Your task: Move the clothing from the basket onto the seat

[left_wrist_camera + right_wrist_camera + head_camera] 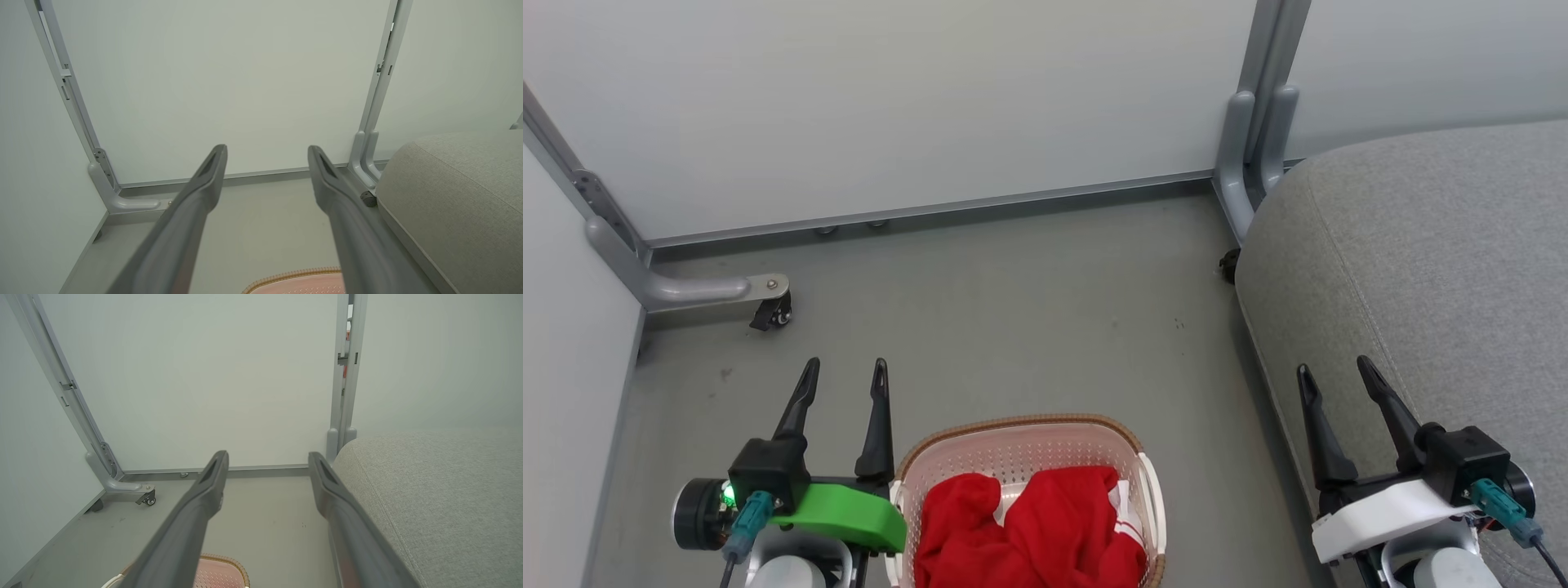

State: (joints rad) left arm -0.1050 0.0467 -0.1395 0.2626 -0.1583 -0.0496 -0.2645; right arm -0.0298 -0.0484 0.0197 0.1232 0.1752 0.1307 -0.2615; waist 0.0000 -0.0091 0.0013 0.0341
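**A home corner staged inside a robot test booth**

Plain pale partition panels (890, 106) stand in grey metal frames (1241, 147), one foot riding on a small black castor (770, 314). They close off a bare grey floor (1013, 327). Inside this movable booth sit household props: a light-grey upholstered seat (1421, 261) and a laundry basket (1029, 453) of red clothing (1045, 523). It looks like a lab mock-up rather than a lived-in room.
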